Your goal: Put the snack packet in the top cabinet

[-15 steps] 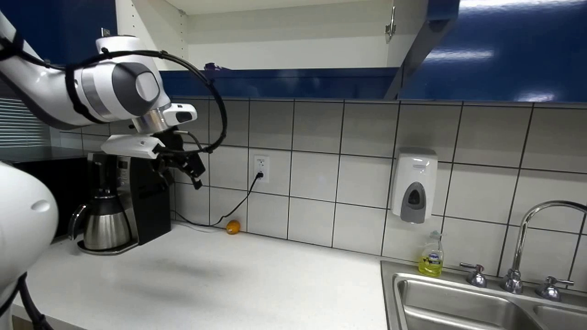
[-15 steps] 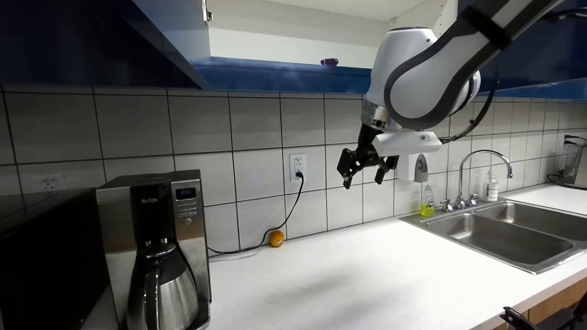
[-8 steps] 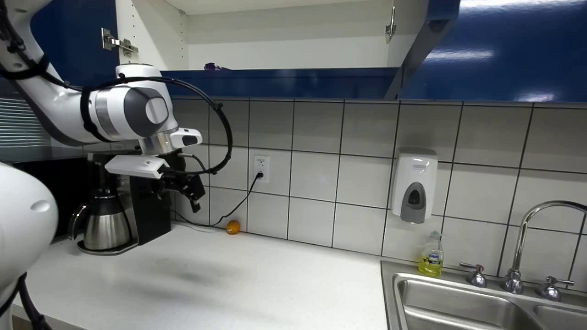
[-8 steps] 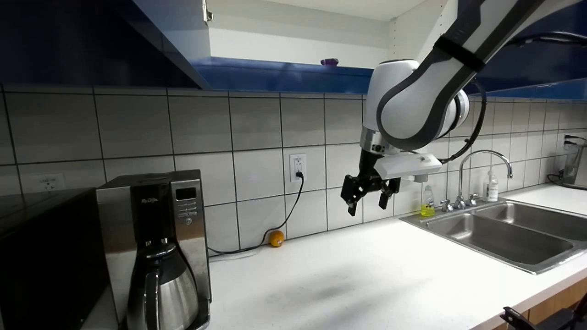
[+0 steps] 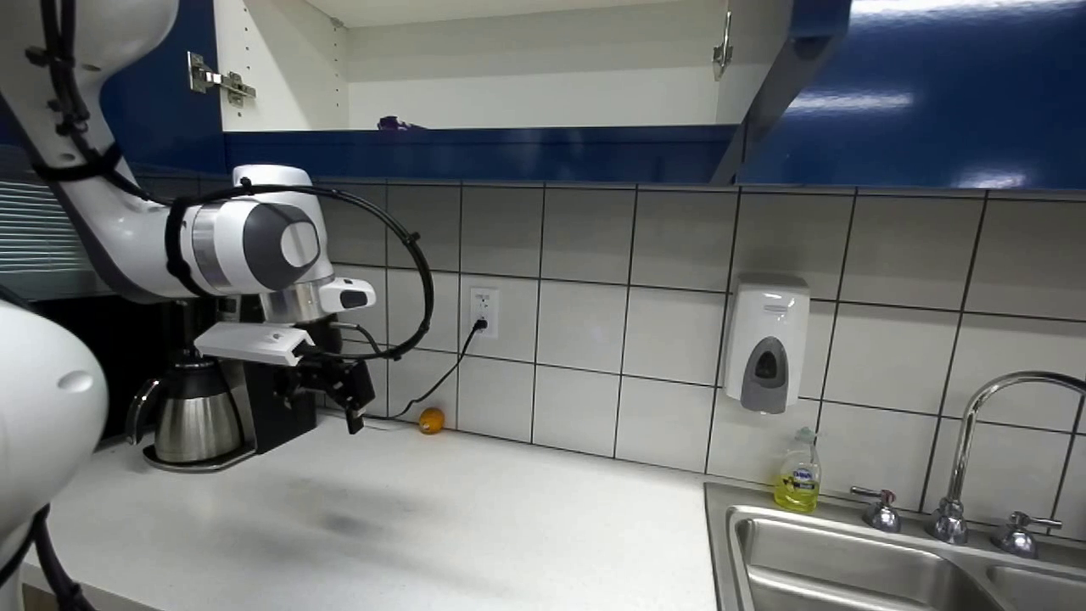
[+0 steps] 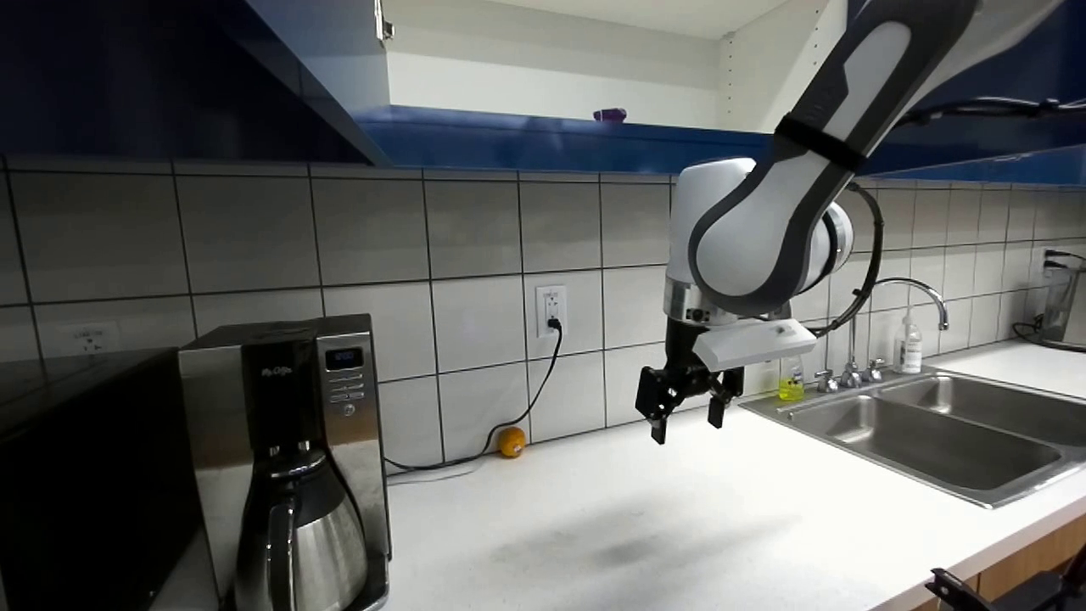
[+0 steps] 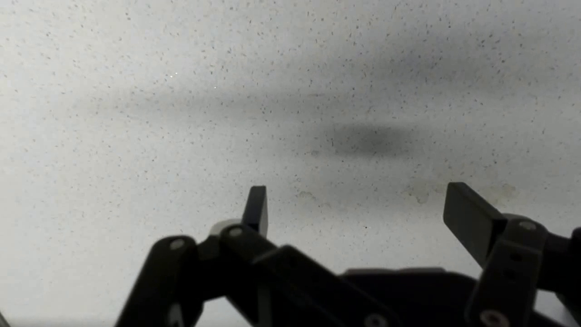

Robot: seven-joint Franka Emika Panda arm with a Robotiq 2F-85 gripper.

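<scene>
A small purple packet [image 5: 397,124] lies on the front edge of the open top cabinet's [image 5: 543,102] floor. It also shows in an exterior view [image 6: 609,114], with only its upper part visible over the blue edge. The cabinet's white interior [image 6: 543,89] shows above the blue board. My gripper [image 6: 687,428] points down over the white counter, well below the packet and the cabinet. In the wrist view the gripper [image 7: 356,197] has its fingers wide apart, with only speckled countertop between them. It is open and empty.
A coffee maker [image 6: 348,441] stands beside the arm. An orange [image 5: 431,420] and a black power cord [image 5: 441,382] lie by the tiled wall. A sink [image 5: 848,560], a soap bottle [image 5: 797,479] and a wall dispenser [image 5: 768,339] are farther along. Cabinet doors [image 5: 933,93] stand open above.
The arm and open gripper have moved down from below the cabinet toward the counter. The purple packet has stayed on the cabinet's edge.
</scene>
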